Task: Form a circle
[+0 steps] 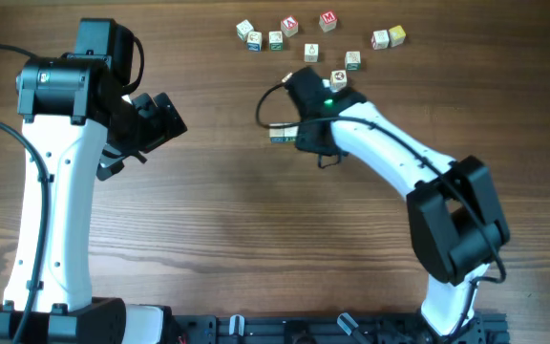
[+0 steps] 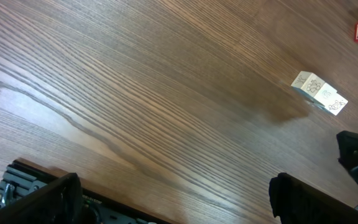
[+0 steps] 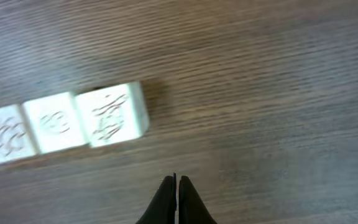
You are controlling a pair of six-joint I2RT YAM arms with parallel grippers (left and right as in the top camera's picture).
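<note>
Loose cubes (image 1: 311, 53) scattered near far edge; right end effector (image 1: 301, 137) beside short cube row (image 1: 280, 133); left arm (image 1: 55, 191) apart.

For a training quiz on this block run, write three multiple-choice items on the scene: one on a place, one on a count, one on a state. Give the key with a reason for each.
1. In the right wrist view, where does the row of cubes lie from the right end effector?
A. Up and to the left of its tips
B. Between its fingers
C. To the right of its tips

2. How many cubes make up that row?
A. Two
B. Three
C. Five

3. The right end effector is:
A. wide open
B. shut on a cube
C. shut and empty

Key:
1 A, the row sits at upper left, apart from the tips.
2 B, three white faces show side by side.
3 C, its tips meet with nothing between them.
</note>
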